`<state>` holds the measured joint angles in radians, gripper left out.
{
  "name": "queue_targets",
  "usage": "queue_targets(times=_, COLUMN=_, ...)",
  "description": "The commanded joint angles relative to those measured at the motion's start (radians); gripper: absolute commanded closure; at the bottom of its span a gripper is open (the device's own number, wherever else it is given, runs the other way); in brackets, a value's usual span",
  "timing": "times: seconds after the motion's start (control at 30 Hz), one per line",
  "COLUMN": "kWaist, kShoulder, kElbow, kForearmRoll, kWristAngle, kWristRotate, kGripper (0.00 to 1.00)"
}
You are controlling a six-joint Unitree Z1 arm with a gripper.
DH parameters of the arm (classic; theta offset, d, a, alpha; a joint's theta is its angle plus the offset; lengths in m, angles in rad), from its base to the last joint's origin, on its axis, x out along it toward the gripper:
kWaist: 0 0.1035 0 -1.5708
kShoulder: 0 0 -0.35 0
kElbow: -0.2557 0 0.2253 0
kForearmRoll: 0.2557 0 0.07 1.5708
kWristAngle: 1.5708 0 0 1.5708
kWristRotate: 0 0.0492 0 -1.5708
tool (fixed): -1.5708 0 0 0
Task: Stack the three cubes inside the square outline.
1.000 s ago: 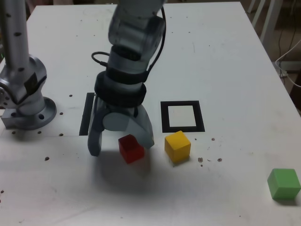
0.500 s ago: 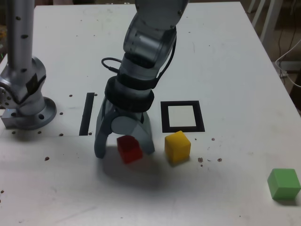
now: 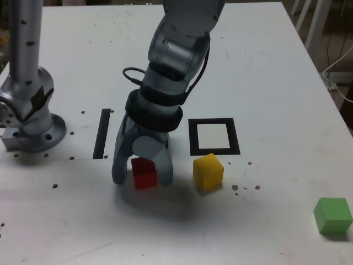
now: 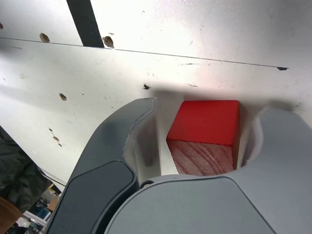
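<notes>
The white counter (image 3: 265, 72) fills most of the exterior view, with its far and right edges in sight and chair legs (image 3: 311, 22) beyond the right one. The grey arm (image 3: 176, 55) reaches down from the top of that view to the middle of the counter, and its round base (image 3: 30, 130) stands near the exterior view's left edge. A straight black strip (image 3: 102, 132) lies just behind the end effector (image 3: 143, 174), toward the base. The square outline (image 3: 214, 137), black with a white centre, sits bare just to the exterior view's right of the arm's wrist. The end effector points down onto the counter with its two grey fingers (image 3: 119, 168) either side of the red cube (image 3: 144, 173). The wrist view shows what the other cannot: one finger looks pressed against the cube (image 4: 209, 131) while a narrow gap stays open at the other, so the jaws are partly drawn in but not gripping on both sides. The yellow cube (image 3: 208, 171) rests just beside the outline's near edge, close to the end effector's outer finger. The green cube (image 3: 332, 215) sits well apart, near the counter's front right corner, with open surface between. Small dark specks (image 3: 245, 186) dot the counter by the yellow cube.
</notes>
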<state>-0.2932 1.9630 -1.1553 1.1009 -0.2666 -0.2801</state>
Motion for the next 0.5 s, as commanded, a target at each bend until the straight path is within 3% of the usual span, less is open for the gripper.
queue_targets(times=0.0, kWaist=0.001, kShoulder=0.004, kElbow=-0.001, kForearmRoll=0.004, kWristAngle=0.001, kWristRotate=0.002, kGripper=0.71)
queue_targets(times=0.47, kWaist=0.006, kShoulder=0.004, kElbow=-0.017, kForearmRoll=0.011, kWristAngle=0.021, kWristRotate=0.003, kGripper=0.71)
